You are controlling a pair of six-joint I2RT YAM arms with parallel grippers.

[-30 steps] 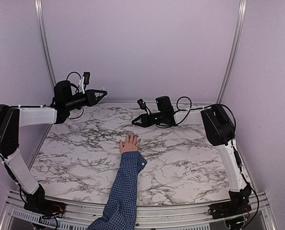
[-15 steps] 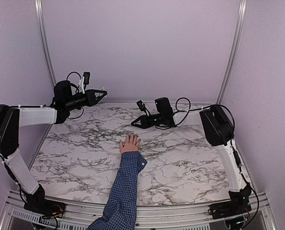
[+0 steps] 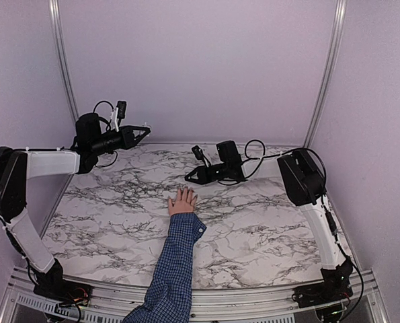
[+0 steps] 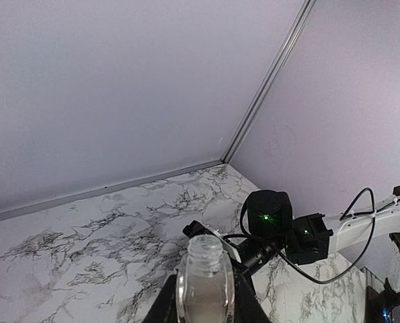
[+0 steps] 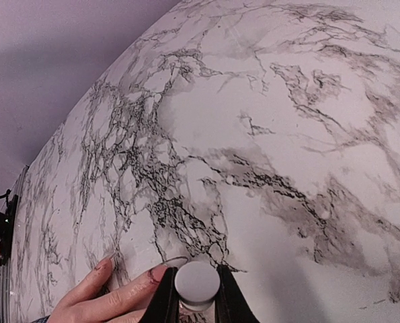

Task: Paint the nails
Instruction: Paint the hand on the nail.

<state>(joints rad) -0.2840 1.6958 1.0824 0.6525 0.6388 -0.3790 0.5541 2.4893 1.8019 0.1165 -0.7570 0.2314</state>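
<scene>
Marble-veined table (image 3: 253,225), lilac walls (image 3: 200,67)

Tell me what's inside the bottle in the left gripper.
The uncapped bottle looks clear, with no colour visible. Its base lies below the picture's edge, so anything there is hidden.

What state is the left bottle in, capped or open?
Open: the bottle in the left gripper shows a bare threaded neck, no cap.

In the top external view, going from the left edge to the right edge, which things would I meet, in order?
Left arm's white link → left gripper → hand → right arm's elbow. The right gripper overlaps the hand sideways, so it is left out.
</scene>
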